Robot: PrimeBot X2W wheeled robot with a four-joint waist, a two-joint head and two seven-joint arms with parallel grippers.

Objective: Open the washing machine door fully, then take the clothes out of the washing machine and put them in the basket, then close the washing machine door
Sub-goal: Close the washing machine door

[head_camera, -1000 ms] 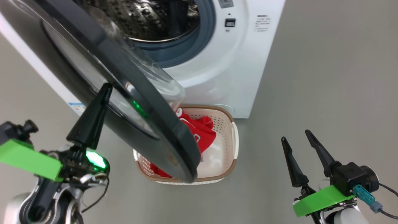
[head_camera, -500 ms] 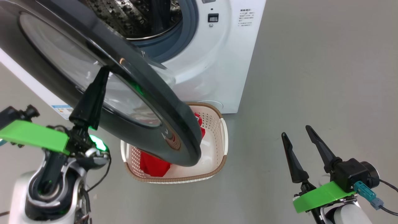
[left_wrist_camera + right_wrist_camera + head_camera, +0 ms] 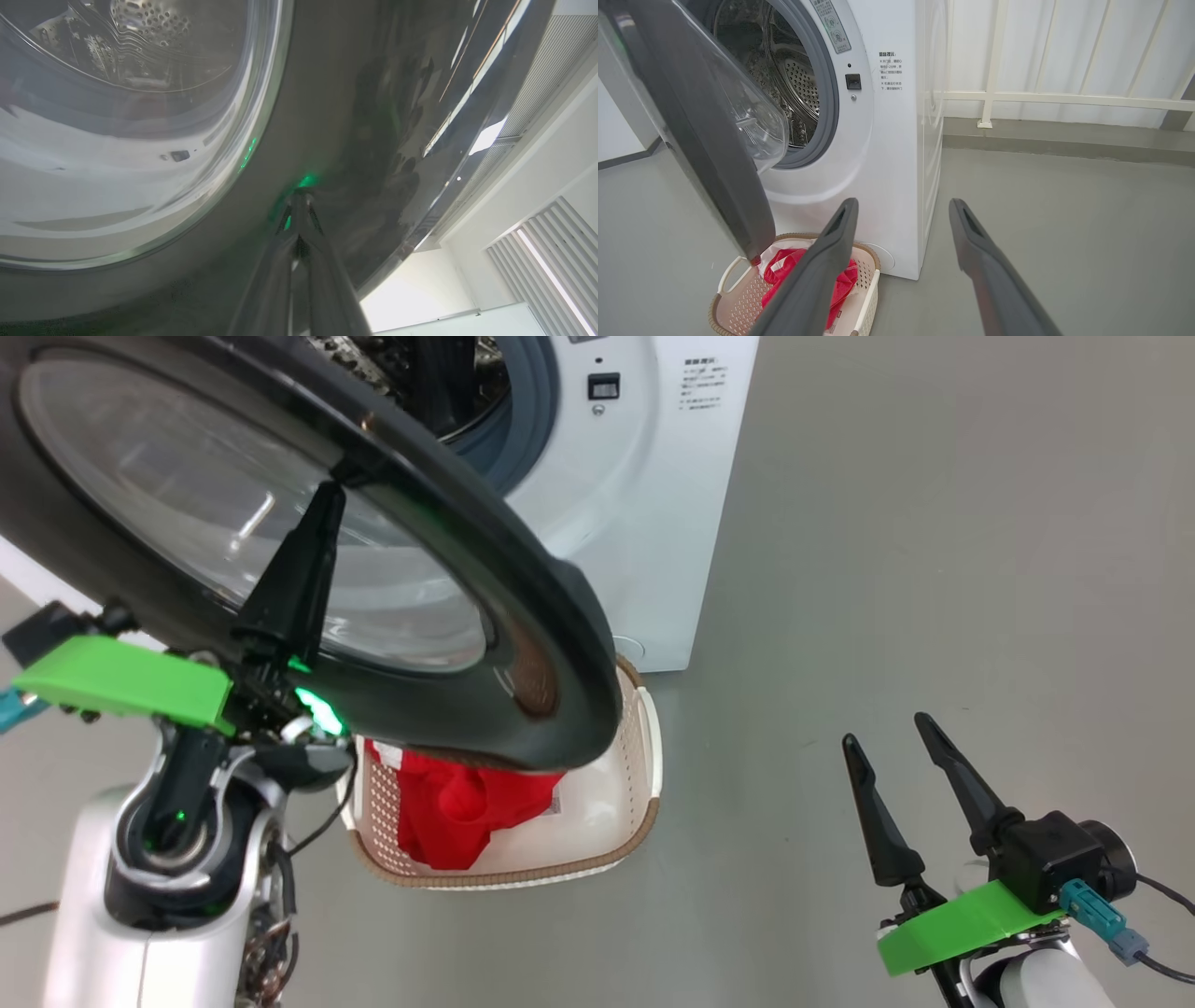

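One big white front-loading washing machine (image 3: 653, 523), its one round black-rimmed glass door (image 3: 541, 588) standing part open over the one cream perforated plastic basket (image 3: 644, 756). Bright red fabric clothes (image 3: 448, 812) sit in it as one heap, can't count pieces. The left gripper (image 3: 329, 499) is pinched closed, tips on the door's rim; the right gripper (image 3: 887, 733) hangs wide and empty, far right.

Grey floor (image 3: 934, 523) is seen right of head view. White rail (image 3: 1064, 99) and ribbed wall (image 3: 1111, 42) are shown upper right in right wrist view; slatted panels (image 3: 551, 261) lower right in left wrist view.
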